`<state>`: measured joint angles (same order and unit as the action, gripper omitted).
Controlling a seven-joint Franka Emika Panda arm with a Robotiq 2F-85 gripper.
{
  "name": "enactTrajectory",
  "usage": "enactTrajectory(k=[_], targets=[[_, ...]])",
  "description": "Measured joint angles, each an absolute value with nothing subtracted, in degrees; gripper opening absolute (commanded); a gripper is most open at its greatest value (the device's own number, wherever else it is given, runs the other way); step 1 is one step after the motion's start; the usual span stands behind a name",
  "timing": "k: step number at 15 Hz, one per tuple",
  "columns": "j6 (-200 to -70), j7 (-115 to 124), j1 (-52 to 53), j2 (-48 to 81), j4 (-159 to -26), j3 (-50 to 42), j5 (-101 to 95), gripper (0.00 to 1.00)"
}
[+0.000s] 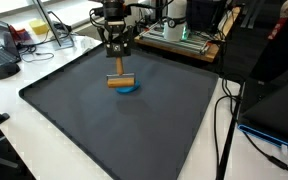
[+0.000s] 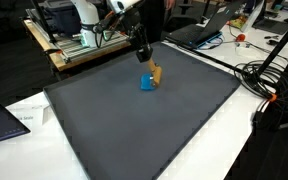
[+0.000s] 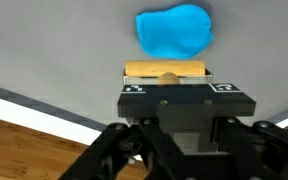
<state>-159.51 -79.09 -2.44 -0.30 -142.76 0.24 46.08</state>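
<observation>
Hand [image 1: 117, 57] clamped on wooden roller [image 1: 119, 81] | blue lump [image 1: 132, 88] just beside | dark mat [image 1: 84, 125]

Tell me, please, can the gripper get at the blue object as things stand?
Probably not: the gripper is shut on the wooden roller, though the blue object lies right beside it.

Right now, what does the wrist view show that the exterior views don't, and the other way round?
Wrist view only: the outline of the blue lumpy object up close.
Exterior view only: the whole dark grey mat, the upright stem of the tan wooden piece, and black cables off the mat.
Both: the black gripper shut on the tan wooden piece, next to the blue lumpy object on the mat.
</observation>
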Motion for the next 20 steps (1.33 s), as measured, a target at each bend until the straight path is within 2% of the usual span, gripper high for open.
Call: enactTrajectory(k=[9,15,20], targets=[[-164.3,-56.5,-1.7,-1.0,-145.0,2.5,22.1,0.22],[-164.2,-50.9,-1.6,-4.3,-145.1,4.1,19.3,0.22],[-160.2,-36.7,-1.4,-6.0,-144.8,3.0,11.7,0.22]])
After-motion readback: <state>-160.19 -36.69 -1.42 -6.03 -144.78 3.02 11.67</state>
